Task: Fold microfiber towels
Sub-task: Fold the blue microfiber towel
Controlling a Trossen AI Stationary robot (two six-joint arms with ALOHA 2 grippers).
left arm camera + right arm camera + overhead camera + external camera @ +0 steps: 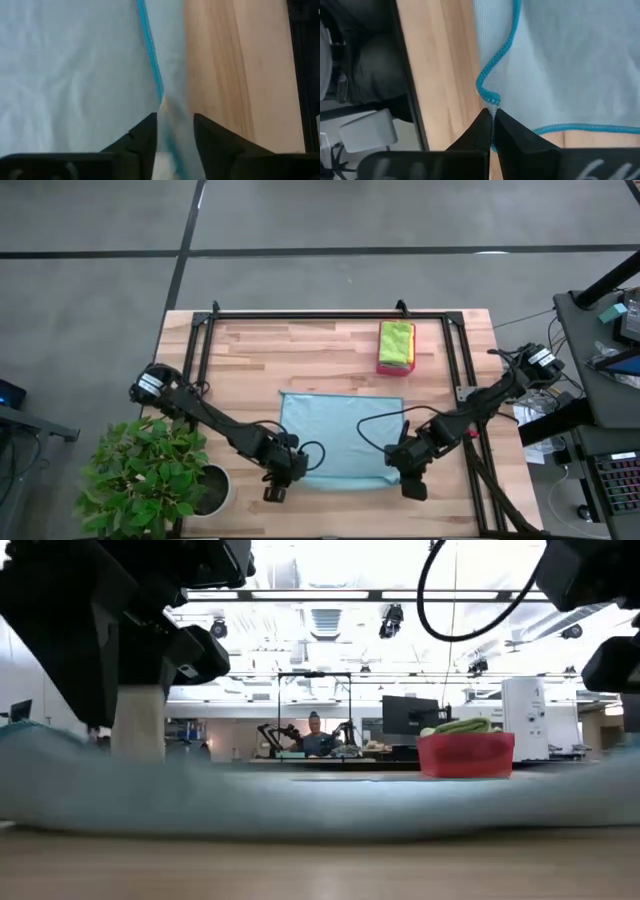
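Light blue microfiber towel [335,442] spread flat, single layer, at lower centre of the high view on the wooden tabletop [300,350]; no fold in it yet. Lime green and yellow towels [396,342] already folded and stacked in the pink-red tray [392,367] at upper right of that frame, well apart from the blue one. So: some towels done and stowed, this one only at the pick-up stage, by the look of it.

Right end effector [492,129] clenched on the towel's near right corner, blue stitched hem bunched right at the fingertips. Left end effector [175,131] at the near left corner, fingers parted with the hemmed edge running between them; not pinching firmly, cloth loose in the gap, grip likely slackening or not yet made. Low view: blue cloth lying as a long low band across the frame, tray standing behind at right, a person seated far off in the room.

Left to do: secure both corners, carry near edge over far edge, repeat fold, place in tray.
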